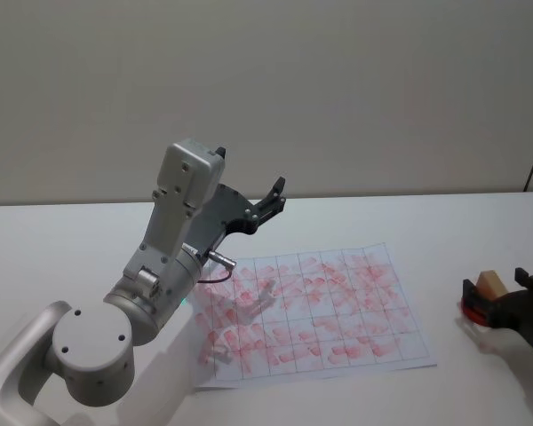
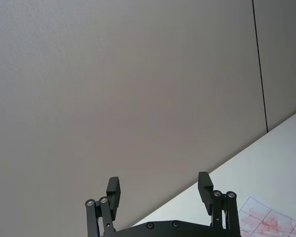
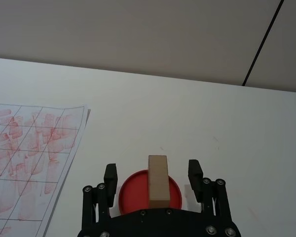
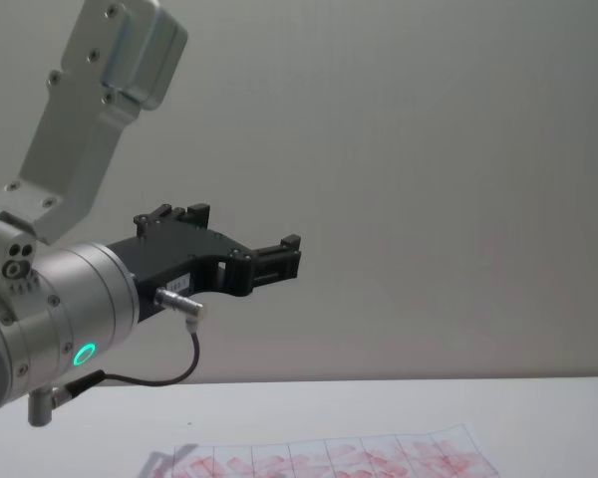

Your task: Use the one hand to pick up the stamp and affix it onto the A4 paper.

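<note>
My right hand [image 3: 152,174] is low over the table, w/ jaws apart, one on each side of the stamp [image 3: 157,180]. The stamp stands on a red pad [image 3: 148,191], no longer gripped. The A4 paper [image 1: 315,306] lies flat near it, toward my left. My left hand [image 2: 158,190] is up in the air, jaws apart, holding nothing.

We see a matt, wood-like stamp [image 3: 158,181] standing on a smooth red plastic pad [image 3: 176,190], beside it thin white A4 paper [image 3: 34,148], and matt black plastic right gripper [image 3: 153,175] fingers [image 3: 110,174].
</note>
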`<control>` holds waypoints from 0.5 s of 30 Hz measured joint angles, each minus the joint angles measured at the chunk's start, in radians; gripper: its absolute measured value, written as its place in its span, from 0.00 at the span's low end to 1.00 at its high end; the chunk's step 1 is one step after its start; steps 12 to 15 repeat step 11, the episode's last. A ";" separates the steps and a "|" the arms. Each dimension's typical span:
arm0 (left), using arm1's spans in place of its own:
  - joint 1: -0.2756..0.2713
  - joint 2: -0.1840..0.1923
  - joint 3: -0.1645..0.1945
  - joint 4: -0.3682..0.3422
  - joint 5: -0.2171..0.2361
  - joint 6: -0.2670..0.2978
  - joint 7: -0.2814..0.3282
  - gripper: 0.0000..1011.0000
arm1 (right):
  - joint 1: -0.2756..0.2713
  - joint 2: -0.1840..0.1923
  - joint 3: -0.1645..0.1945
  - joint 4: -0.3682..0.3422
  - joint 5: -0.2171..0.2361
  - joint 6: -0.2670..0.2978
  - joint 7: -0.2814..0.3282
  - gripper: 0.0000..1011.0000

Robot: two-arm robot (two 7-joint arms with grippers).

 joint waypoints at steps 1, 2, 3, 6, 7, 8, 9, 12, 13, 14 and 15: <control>0.000 0.000 0.000 0.000 0.000 0.000 0.000 0.99 | 0.000 0.000 0.000 0.000 0.000 0.000 0.000 0.85; 0.000 0.000 0.000 0.000 0.000 0.000 0.000 0.99 | 0.000 0.000 0.000 0.000 0.000 0.000 0.000 0.90; 0.000 0.000 0.000 0.000 0.000 0.000 0.000 0.99 | 0.000 0.000 0.000 0.000 0.000 0.000 0.000 0.93; 0.000 0.000 0.000 0.000 0.000 0.000 0.000 0.99 | 0.001 0.000 0.000 0.000 0.000 0.001 0.000 0.99; 0.000 0.000 0.000 0.000 0.000 0.000 0.000 0.99 | 0.001 0.000 0.000 0.000 0.000 0.001 0.000 0.99; 0.000 0.000 0.000 0.000 0.000 0.000 0.000 0.99 | 0.001 0.000 0.000 0.000 0.000 0.001 0.000 0.99; 0.000 0.000 0.000 0.000 0.000 0.000 0.000 0.99 | 0.001 0.000 0.000 0.000 0.000 0.001 0.000 0.99; 0.000 0.000 0.000 0.000 0.000 0.000 0.000 0.99 | 0.001 0.000 0.000 0.000 0.000 0.001 0.000 0.99; 0.000 0.000 0.000 0.000 0.000 0.000 0.000 0.99 | 0.001 0.000 0.000 0.000 0.000 0.001 0.000 0.99; 0.000 0.000 0.000 0.000 0.000 0.000 0.000 0.99 | 0.001 0.000 0.000 0.000 0.000 0.001 0.000 0.99; 0.000 0.000 0.000 0.000 0.000 0.000 0.000 0.99 | 0.001 0.000 0.000 0.000 0.000 0.001 0.000 0.99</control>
